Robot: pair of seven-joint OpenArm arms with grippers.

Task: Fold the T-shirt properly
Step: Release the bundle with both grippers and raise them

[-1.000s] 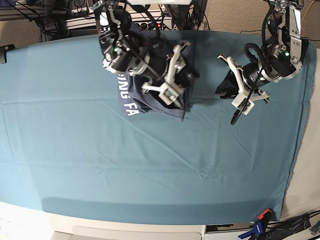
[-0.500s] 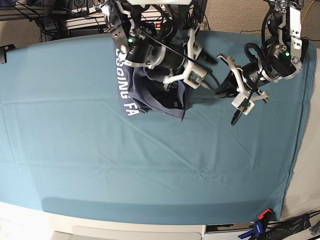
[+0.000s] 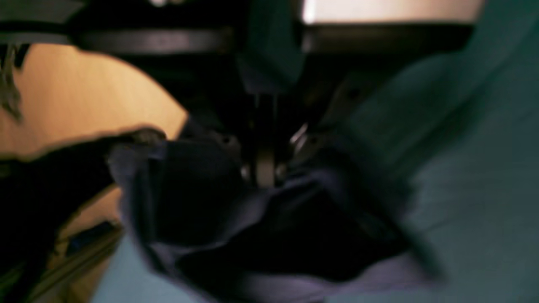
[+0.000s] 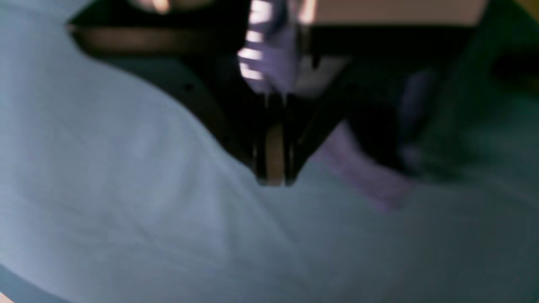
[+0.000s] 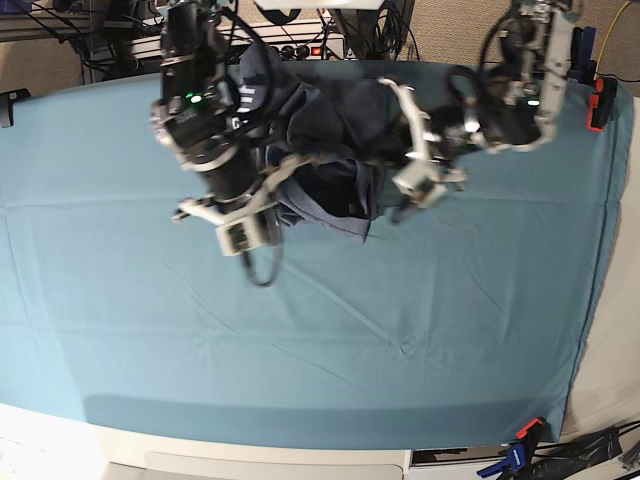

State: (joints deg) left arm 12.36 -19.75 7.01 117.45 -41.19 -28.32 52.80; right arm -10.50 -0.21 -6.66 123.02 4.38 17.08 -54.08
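The T-shirt (image 5: 325, 165) lies bunched at the far middle of the teal tablecloth (image 5: 300, 330), a dark heap of uneven layers between the two arms rather than a flat, squared fold. A second ago the right gripper (image 5: 243, 232) stood over the heap with its fingers spread; now it has swung to the near-left side of the heap and its fingers (image 4: 273, 160) are pressed together, pads meeting, with bare tablecloth beneath them and a strip of shirt showing just behind. The left gripper (image 5: 418, 180), which hung well to the side of the shirt before, has moved in to the shirt's other edge, and its fingers (image 3: 264, 166) are likewise closed. Dark fabric crowds right up to those tips in the left wrist view, but the picture is too blurred to say whether any cloth is pinched between them. The white lettering that ran along the shirt's left edge earlier is now hidden behind the right arm. My reading is that both arms have just taken positions on opposite sides of the heap, probably to pull or lift it open, so the fold proper has yet to be made and the shirt needs spreading first.
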